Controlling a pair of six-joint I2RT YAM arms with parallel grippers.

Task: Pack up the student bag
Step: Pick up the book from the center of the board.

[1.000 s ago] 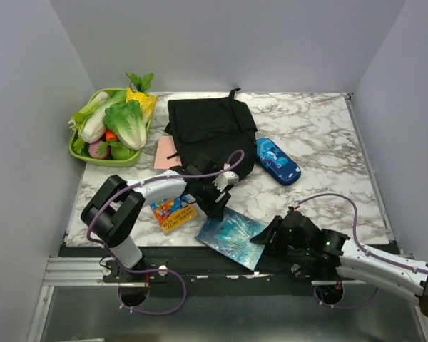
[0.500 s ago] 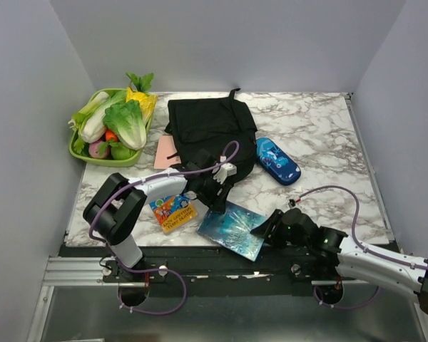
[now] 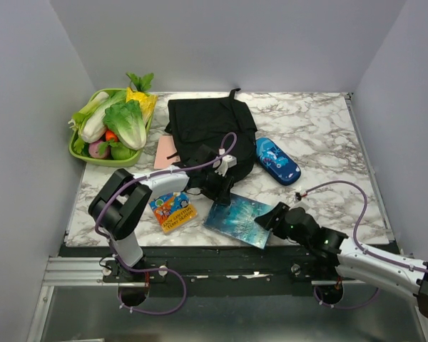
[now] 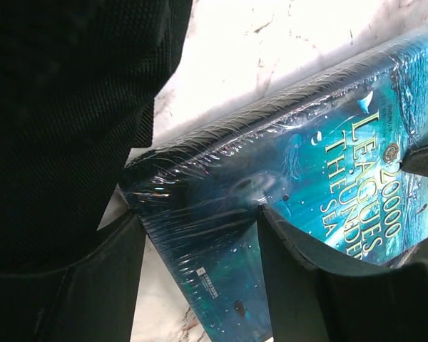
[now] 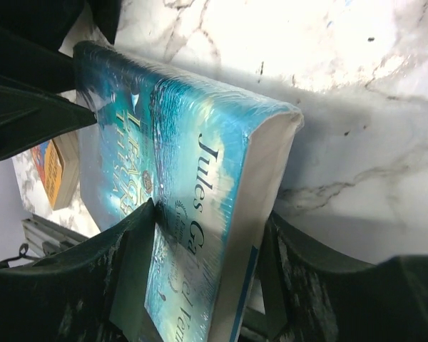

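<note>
Top external view: the bag (image 3: 210,128) lies flat at the back middle of the table (image 3: 321,128). A tray (image 3: 100,161) of vegetables stands to its left, and a blue case (image 3: 277,161) lies just beside its right edge. A pink sheet (image 3: 164,152) touches its left side. A blue book (image 3: 237,219) lies near the front edge, just before the bag's near end, with an orange booklet (image 3: 172,211) to its left. The left gripper (image 3: 220,191) is at the book's far left corner, against the bag's near edge. The right gripper (image 3: 271,216) is at the book's far right corner.

Left wrist view: the book's corner sits between the fingers (image 4: 93,285), which stand wide and close against both sides. Whether they press cannot be told. Black bag fabric fills the left of the frame.

Right wrist view: the fingers (image 5: 132,271) straddle the book's thickness, one on the cover, the other beside the page edge. Whether they clamp it cannot be told.
</note>
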